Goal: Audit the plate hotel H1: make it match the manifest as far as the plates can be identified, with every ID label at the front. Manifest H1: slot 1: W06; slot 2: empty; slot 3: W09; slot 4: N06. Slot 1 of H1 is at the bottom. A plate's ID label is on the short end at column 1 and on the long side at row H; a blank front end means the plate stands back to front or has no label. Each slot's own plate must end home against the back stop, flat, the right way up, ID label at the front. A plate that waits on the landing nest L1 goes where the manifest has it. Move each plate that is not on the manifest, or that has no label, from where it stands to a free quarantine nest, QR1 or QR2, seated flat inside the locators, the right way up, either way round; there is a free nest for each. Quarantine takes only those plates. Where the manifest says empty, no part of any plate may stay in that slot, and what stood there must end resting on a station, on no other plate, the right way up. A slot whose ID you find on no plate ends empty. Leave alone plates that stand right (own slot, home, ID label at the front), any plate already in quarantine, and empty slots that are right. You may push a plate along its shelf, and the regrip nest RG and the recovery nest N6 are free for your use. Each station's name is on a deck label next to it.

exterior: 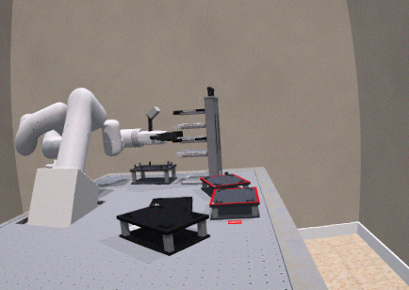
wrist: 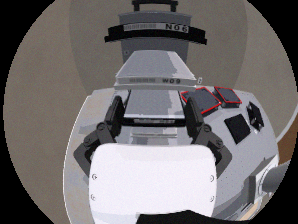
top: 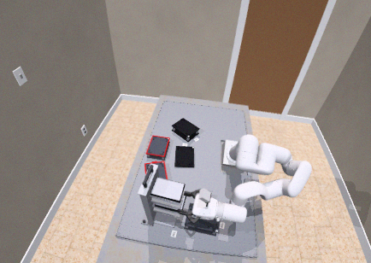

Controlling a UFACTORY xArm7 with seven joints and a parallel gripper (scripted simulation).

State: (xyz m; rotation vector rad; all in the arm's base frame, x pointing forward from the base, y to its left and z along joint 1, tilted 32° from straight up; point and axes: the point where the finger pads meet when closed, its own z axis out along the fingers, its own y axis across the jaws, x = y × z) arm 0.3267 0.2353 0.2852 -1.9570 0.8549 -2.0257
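The gripper point(wrist: 152, 117) has its jaws spread wide and closed on the two long sides of a plate point(wrist: 153, 104), which sits at the second shelf up in the hotel point(exterior: 213, 124), with its near end sticking out toward the arm. The manifest wants that slot empty, so this plate is probably the one being taken out.

A plate like this is likely light and rigid, a thin flat tray with smooth hard walls. It will not bend, but the sides give little friction, so a grip across the width near the front end seems right, held level so the far end does not catch the shelf above or below. Any tilt while it slides out could jam it on the rails.

In the wrist view the top slot carries a plate point(wrist: 157, 28) whose front label appears to read N06, though the text is small. The other shelves show as thin bars in the exterior view; what lies on each I cannot tell for sure.

On the surface point(exterior: 245, 261), the two red-rimmed nests point(exterior: 234, 197) each seem to be empty. The tilted black nest point(exterior: 162, 216) appears to be empty. The far dark nest point(exterior: 153, 169) looks bare.
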